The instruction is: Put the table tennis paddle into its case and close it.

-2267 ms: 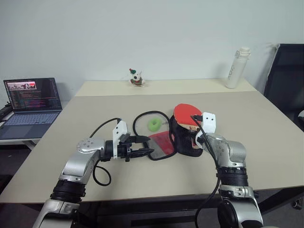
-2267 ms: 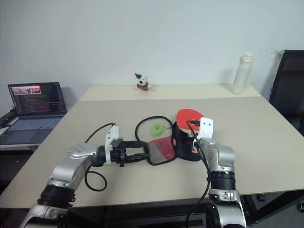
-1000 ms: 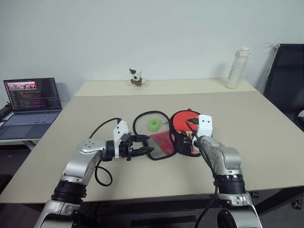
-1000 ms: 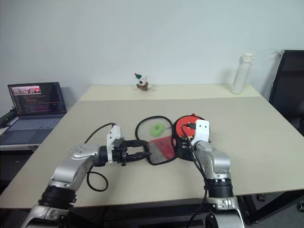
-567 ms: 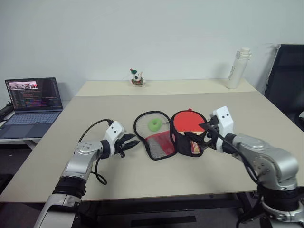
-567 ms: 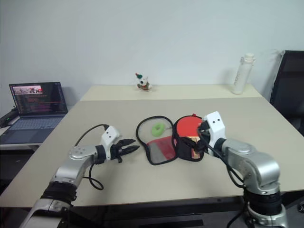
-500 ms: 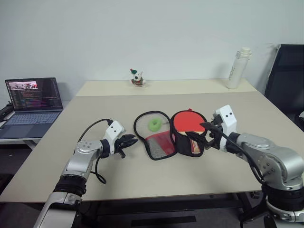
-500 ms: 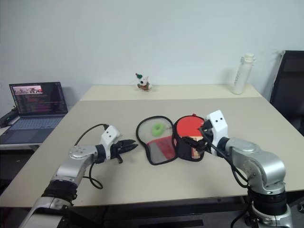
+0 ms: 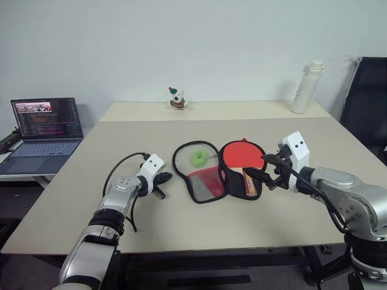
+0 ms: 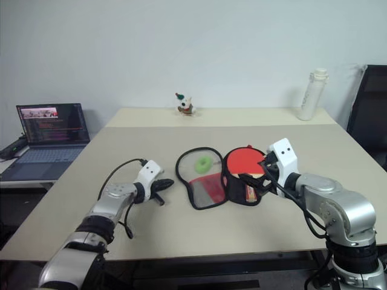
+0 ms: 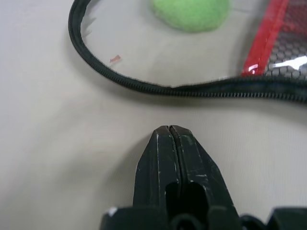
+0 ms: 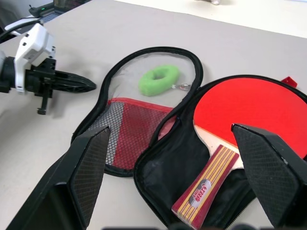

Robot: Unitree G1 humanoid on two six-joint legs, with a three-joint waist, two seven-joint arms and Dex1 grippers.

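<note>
Plainly no legible writing; left claw (image 11: 169, 132) pressed together; right claw (image 9: 258, 174) spread.

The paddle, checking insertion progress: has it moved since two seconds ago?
Yes. The paddle has dropped from standing upright to lying flat in the open case, nearer the tabletop.

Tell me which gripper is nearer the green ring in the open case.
Left. The left gripper, shut, sits beside the case's open flap where the green ring lies; the right gripper hovers open over the paddle.
</note>
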